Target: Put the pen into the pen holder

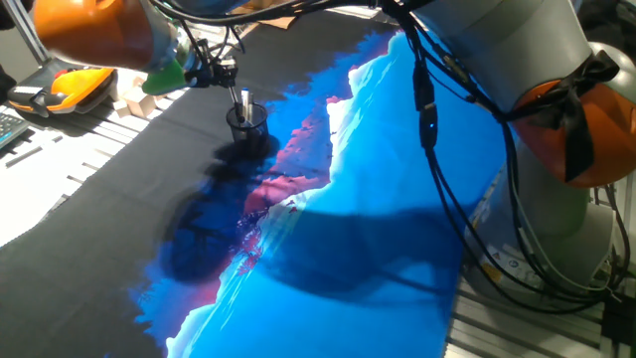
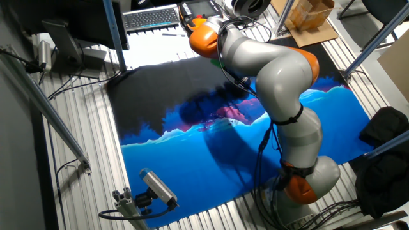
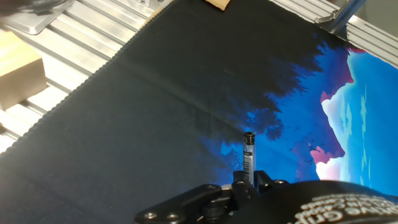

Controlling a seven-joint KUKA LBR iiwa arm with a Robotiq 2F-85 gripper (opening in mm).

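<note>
The pen holder is a small black mesh cup on the black part of the mat, with a light pen standing in it. My gripper hangs just above and to the left of the cup. In the hand view a thin pen with a dark tip and a lighter printed barrel juts out from between the jaws of my gripper, which looks shut on it, over the mat. The holder is out of sight in the hand view. In the other fixed view my arm hides the gripper and the cup.
A blue, black and pink printed mat covers the table. Wooden blocks and an orange-and-black device lie at the left edge. A wooden block sits on the metal slats beside the mat. A keyboard lies behind.
</note>
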